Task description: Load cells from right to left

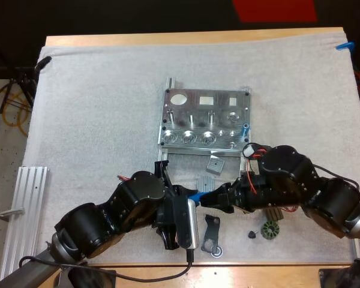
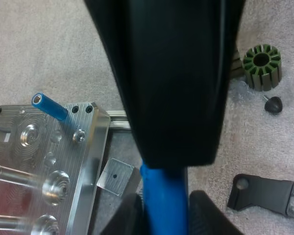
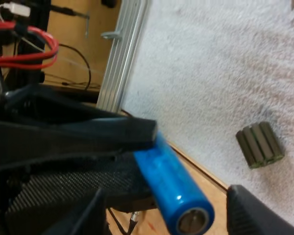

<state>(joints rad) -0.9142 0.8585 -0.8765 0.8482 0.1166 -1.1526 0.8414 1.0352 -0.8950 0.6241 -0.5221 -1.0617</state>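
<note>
Cell (image 3: 169,188) lies pinched in left jaws, between parted right jaws.

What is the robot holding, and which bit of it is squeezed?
A blue cylinder. The left gripper pinches it near one end; the other end pokes out between the open fingers of the right gripper.

Open mat (image 1: 96,108) flanks the fixture (image 1: 205,120); small parts (image 1: 211,231) clutter its front.
</note>
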